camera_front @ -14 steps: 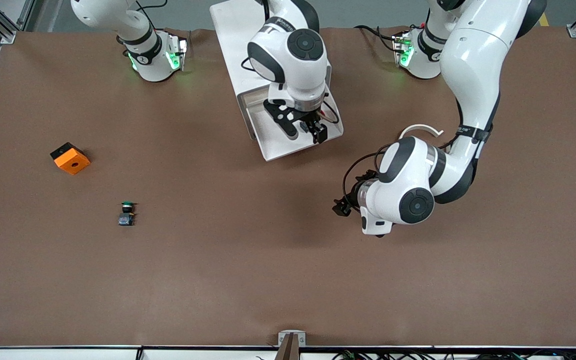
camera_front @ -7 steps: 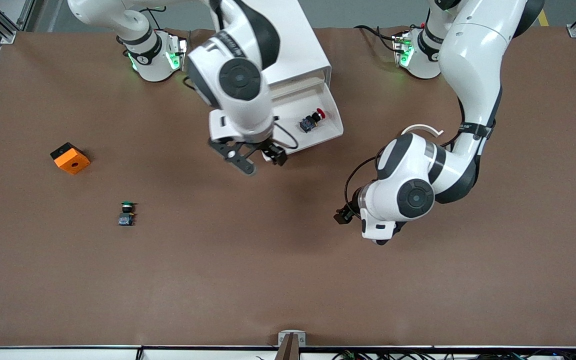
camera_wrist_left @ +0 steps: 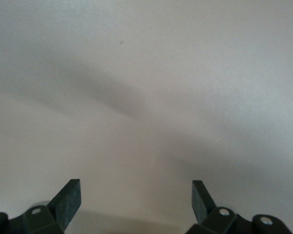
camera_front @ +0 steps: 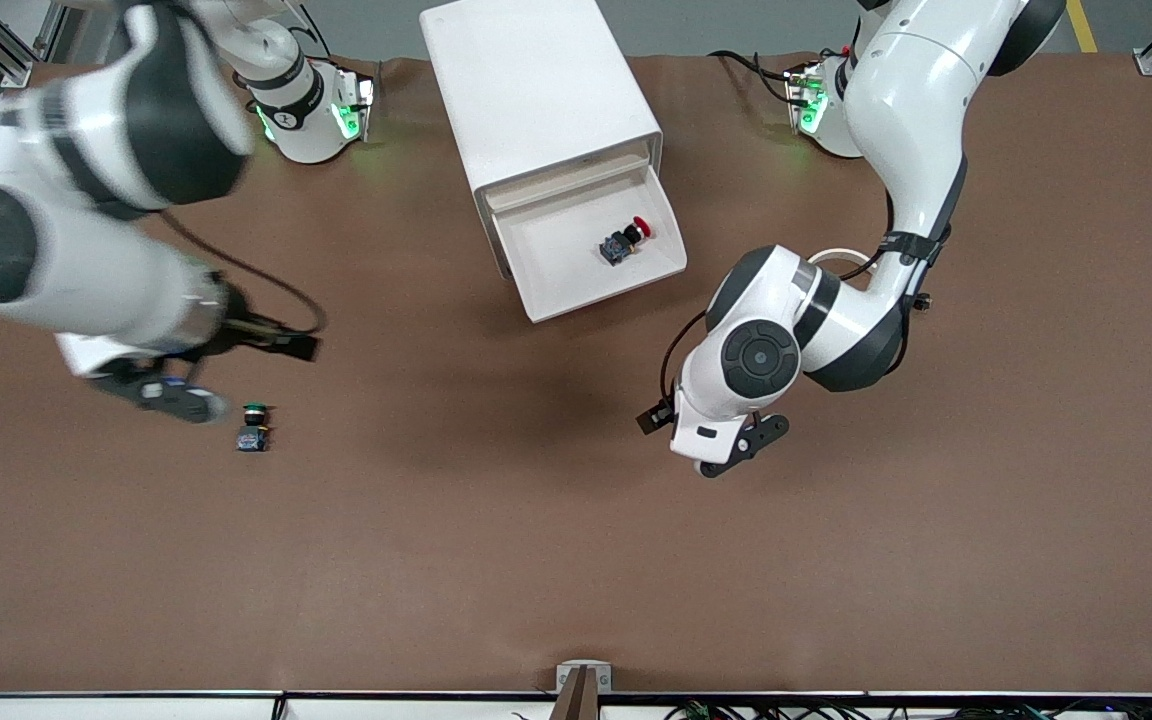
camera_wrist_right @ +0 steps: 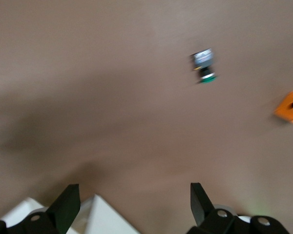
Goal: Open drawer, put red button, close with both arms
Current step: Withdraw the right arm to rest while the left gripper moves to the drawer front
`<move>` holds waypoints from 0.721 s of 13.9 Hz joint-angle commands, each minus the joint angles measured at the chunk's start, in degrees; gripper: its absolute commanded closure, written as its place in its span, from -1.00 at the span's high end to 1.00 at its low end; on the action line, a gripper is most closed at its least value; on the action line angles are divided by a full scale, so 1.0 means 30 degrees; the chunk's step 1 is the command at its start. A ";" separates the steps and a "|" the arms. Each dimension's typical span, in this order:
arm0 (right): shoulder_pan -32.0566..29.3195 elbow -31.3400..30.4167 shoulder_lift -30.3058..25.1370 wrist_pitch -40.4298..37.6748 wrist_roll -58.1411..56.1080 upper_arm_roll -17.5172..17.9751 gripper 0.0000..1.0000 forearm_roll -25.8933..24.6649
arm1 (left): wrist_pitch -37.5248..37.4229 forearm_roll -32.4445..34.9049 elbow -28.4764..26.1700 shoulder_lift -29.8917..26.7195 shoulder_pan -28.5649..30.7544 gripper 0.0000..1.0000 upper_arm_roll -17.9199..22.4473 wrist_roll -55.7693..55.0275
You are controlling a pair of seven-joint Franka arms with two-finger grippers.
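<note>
The red button [camera_front: 626,240] is lying on its side in the open drawer [camera_front: 558,290] of the white cabinet [camera_front: 536,90] up by the table edge where my bases sit, so drop-off looks done and closing is what's left; the drawer front faces the camera-side edge, so I'd guess the push has to come from there.

My right gripper [camera_front: 231,375] hangs over the table toward the right arm's end, fingers [camera_wrist_right: 67,204] apart and empty, well away from the green button [camera_front: 254,425]; the orange block [camera_wrist_right: 290,108] shows up in my right wrist view too. My left gripper [camera_front: 711,440] hovers over bare table mid-way, fingers [camera_wrist_left: 68,197] spread with nothing in them.

Neither gripper is at the drawer yet; nothing sits between them and it, and the green button and block are well apart from the cabinet.
</note>
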 commanded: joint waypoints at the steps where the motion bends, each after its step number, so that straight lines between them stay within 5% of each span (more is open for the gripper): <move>1: -0.2621 0.0596 -0.0363 -0.1602 -0.4312 0.0476 1.00 -0.0318 | 0.0179 0.0698 -0.0493 -0.0274 -0.0057 1.00 -0.0647 0.0467; 4: -0.4092 0.0596 -0.0687 -0.1782 -0.8478 0.0506 1.00 -0.2366 | 0.0208 0.0759 -0.0933 -0.0420 -0.0701 1.00 -0.0795 0.0351; 10: -0.4035 0.0624 -0.0864 -0.1958 -0.7346 0.0594 1.00 -0.3486 | 0.0121 0.0641 -0.1870 -0.0947 -0.2018 1.00 -0.0825 -0.1198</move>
